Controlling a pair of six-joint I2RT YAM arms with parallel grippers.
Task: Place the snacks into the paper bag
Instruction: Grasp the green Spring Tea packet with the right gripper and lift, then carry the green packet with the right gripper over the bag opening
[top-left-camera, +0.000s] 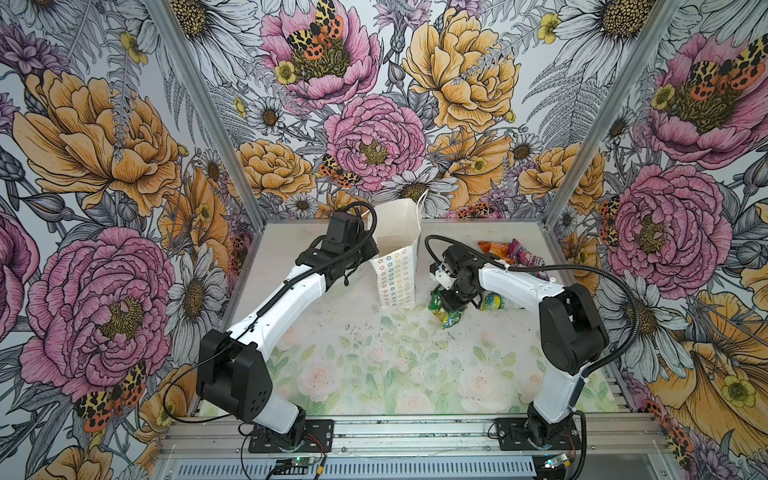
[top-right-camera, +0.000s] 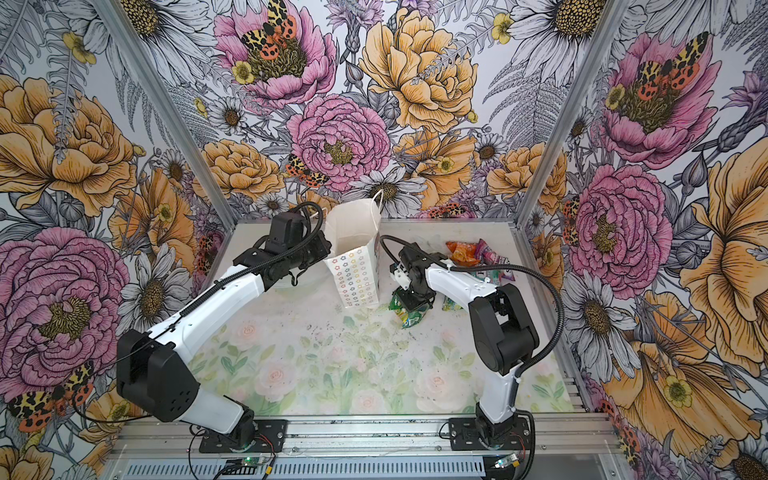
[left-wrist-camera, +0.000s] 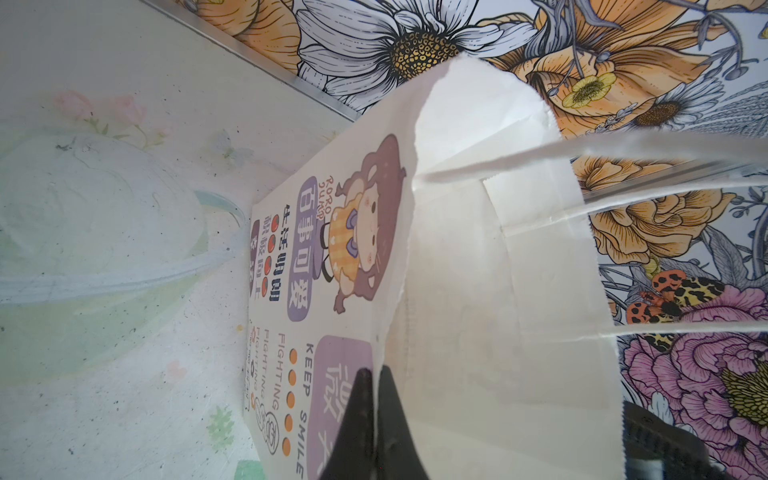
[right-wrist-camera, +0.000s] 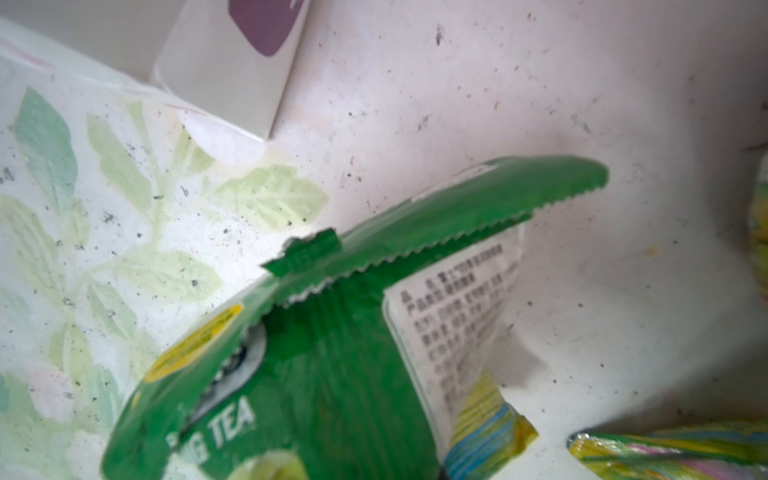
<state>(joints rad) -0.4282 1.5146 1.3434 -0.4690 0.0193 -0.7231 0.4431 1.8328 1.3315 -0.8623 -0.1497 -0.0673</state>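
The paper bag (top-left-camera: 397, 278) (top-right-camera: 357, 278) stands upright and open at the back middle of the table. My left gripper (left-wrist-camera: 376, 395) is shut on its left rim (left-wrist-camera: 498, 291), one finger inside and one outside. My right gripper (top-left-camera: 451, 303) (top-right-camera: 409, 305) is down on a green snack packet (top-left-camera: 449, 318) (top-right-camera: 411, 318) just right of the bag. That packet (right-wrist-camera: 332, 374) is buckled up close to the right wrist camera and hides the fingers. More snacks lie behind: an orange one (top-left-camera: 494, 249), a pink-teal one (top-left-camera: 525, 255) and a green-yellow one (top-left-camera: 496, 300) (right-wrist-camera: 665, 453).
Flower-papered walls close in the table at the back and both sides. An aluminium rail (top-left-camera: 415, 432) carries both arm bases at the front. A pale pattern is printed on the mat left of the bag. The bag's string handles (left-wrist-camera: 623, 149) hang before the left wrist camera.
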